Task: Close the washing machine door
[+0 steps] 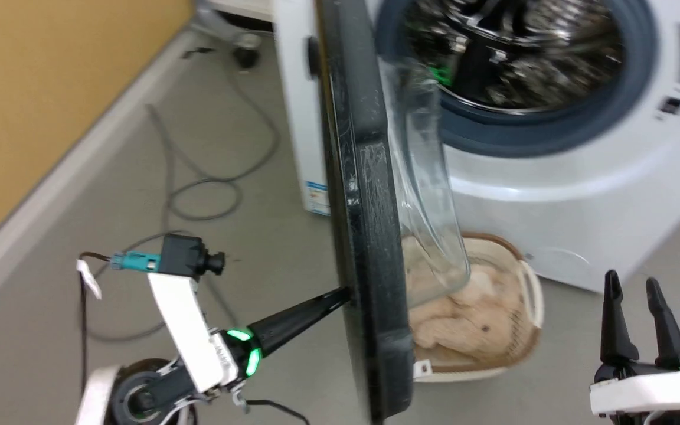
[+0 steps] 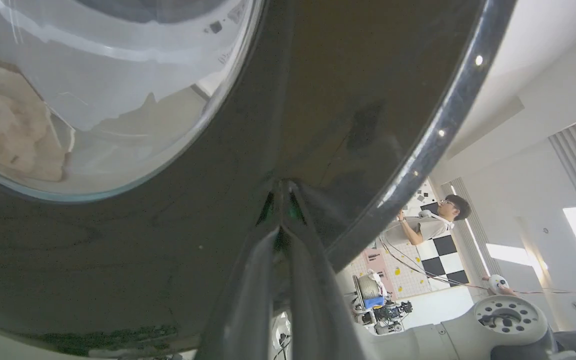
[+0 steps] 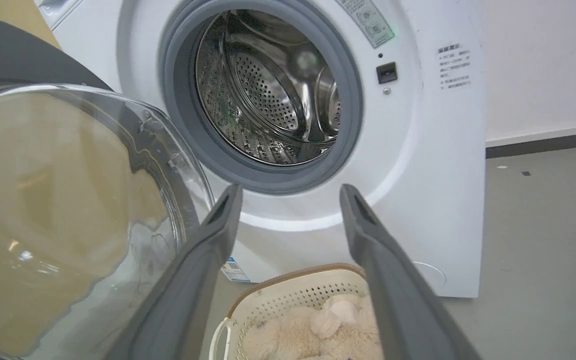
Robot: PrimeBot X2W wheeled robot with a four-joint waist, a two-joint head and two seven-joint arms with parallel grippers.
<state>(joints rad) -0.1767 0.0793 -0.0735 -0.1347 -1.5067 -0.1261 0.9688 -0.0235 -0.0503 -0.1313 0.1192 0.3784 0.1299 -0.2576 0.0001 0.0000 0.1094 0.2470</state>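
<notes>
DESK: Where to place the washing machine door?

PHOTO: Swung well out from the washing machine, hinged at the left side, caught nearly edge-on from the head. Shown with its glass bowl bulging rightward above a cream basket holding a plush toy on the floor.

DESK: Touched by what?

PHOTO: By the left gripper, fingers pinched together on nothing, tips planted against the black outer face, near the free edge and far from the hinge. Set there, by the look of it, for leverage: pushing rather than grasping, since swinging a door needs no grip.

DESK: And the right gripper?

PHOTO: Held low at the right, fingers spread wide, empty, well apart from the door. Aimed toward the steel drum and its grey ring; probably kept back to leave the door's sweep free.

DESK: How far along?

PHOTO: Judged early to midway, with the drum mouth fully exposed and the latch side nowhere near the front panel.

DESK: Anything to watch?

PHOTO: Slipping off the glossy frame, perhaps, with so small a contact. Also the bowl's path over the basket: looks clear, yet hard to tell for certain from here. Calls for a steady push following the arc until latching.
</notes>
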